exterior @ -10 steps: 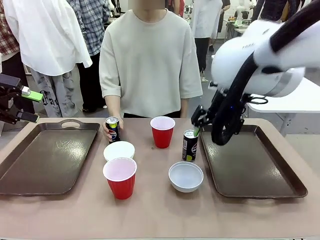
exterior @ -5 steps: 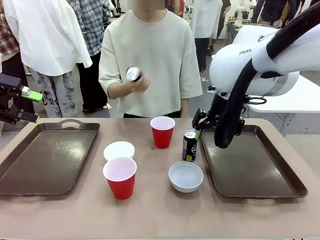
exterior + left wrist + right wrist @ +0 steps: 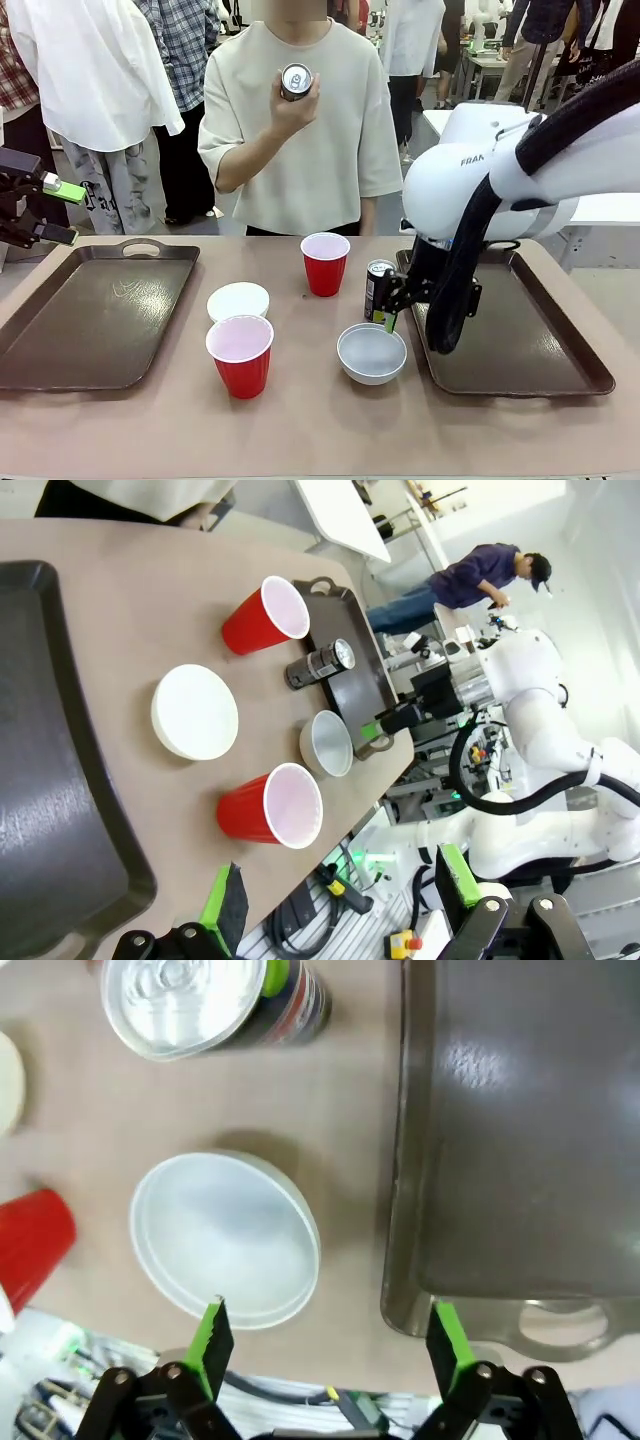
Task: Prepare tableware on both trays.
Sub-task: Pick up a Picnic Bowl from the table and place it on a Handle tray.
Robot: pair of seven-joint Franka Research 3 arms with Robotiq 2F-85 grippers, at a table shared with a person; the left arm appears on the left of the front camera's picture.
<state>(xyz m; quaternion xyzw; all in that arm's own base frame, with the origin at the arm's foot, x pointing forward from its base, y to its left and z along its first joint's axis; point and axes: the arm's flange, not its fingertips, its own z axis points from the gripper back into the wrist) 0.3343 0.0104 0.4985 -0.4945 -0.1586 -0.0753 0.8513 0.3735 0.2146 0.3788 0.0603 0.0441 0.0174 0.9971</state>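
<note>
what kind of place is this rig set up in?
Likely a robotics lab or data-collection floor: a white robot arm works at a table with two staged trays, and people stand among white workbenches behind.

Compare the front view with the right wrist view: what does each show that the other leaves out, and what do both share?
Front view's own: the person's hand holding a raised can, the far red cup, the left tray. Right wrist view's own: the near cut-out handle of the right tray. Shared: the near bowl, the standing can, the right tray, part of the near red cup, the open right gripper.
</note>
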